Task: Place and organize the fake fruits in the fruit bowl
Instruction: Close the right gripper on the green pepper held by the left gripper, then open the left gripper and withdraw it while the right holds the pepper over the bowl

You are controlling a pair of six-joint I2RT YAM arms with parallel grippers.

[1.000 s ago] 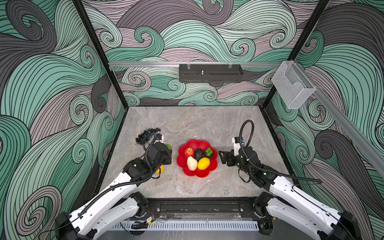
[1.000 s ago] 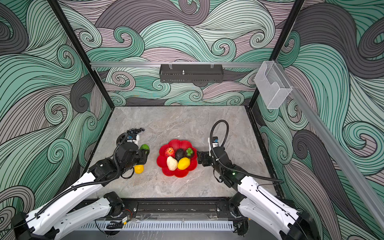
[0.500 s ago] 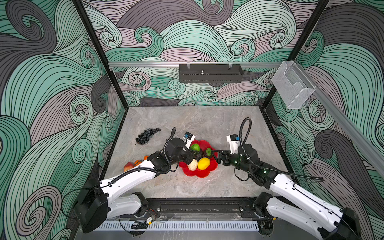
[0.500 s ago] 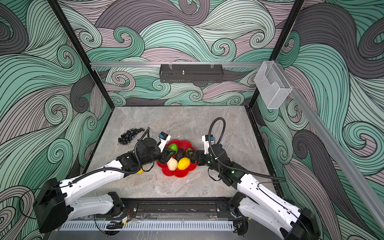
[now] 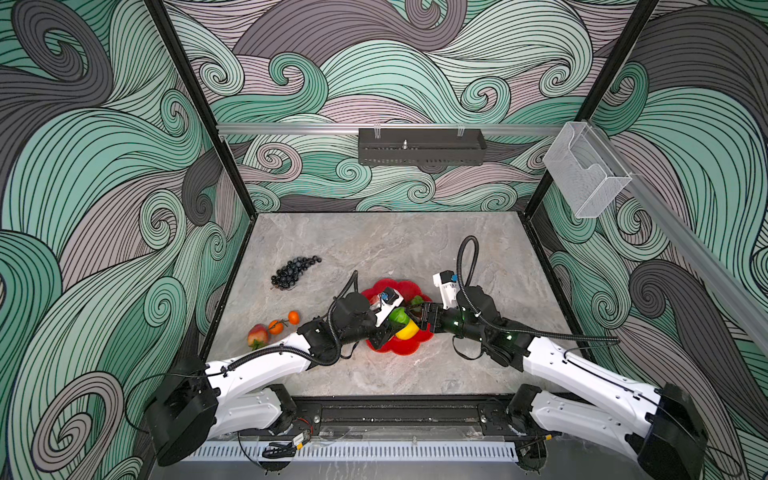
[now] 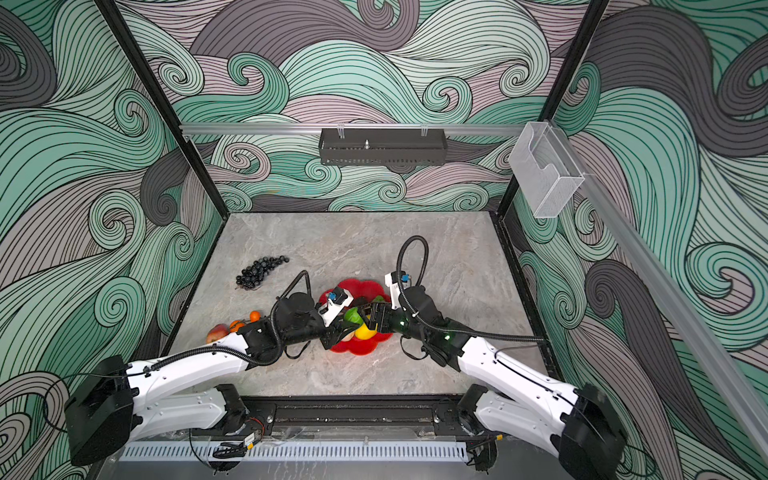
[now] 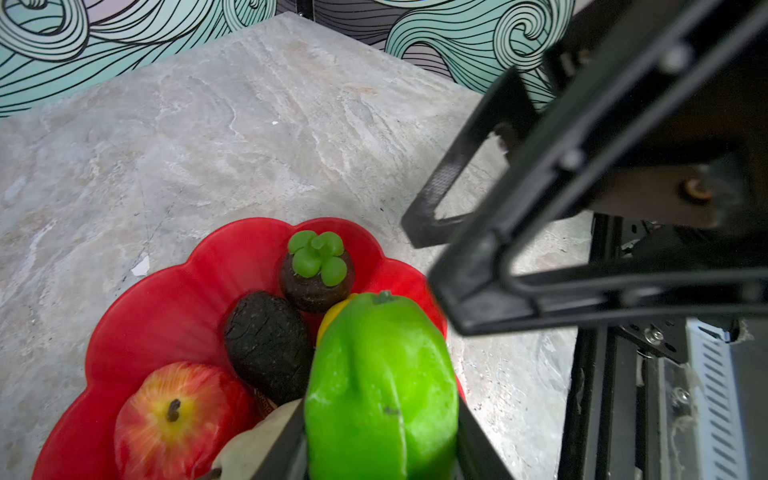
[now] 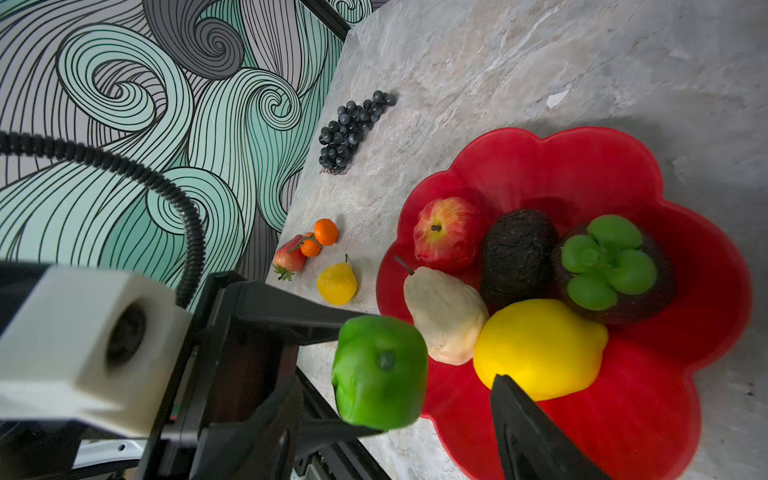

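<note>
the green bell pepper (image 5: 398, 316) hangs low and centre in both top views, over the red fruit bowl (image 5: 401, 286) — clamped across its middle by the left gripper (image 7: 380, 444). it looks light, glossy, a bit squashy, likely slippery — the right gripper (image 5: 422, 320) gapes empty beside it.

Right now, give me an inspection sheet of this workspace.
surface: grey marble-look tabletop.
job's things: fruit bowl holds apple, avocado, mangosteen, pear, lemon; grape bunch, stemmed oranges, strawberry, small yellow fruit lie outside it.
clutter: white scrap near the bowl.
grippers: left gripper shut on bell pepper over the bowl's rim; right gripper open, empty, beside the lemon.
cables: black corrugated hoses loop off both wrists.
surroundings: wave-patterned walls; black tray and wire-mesh box on rails.
</note>
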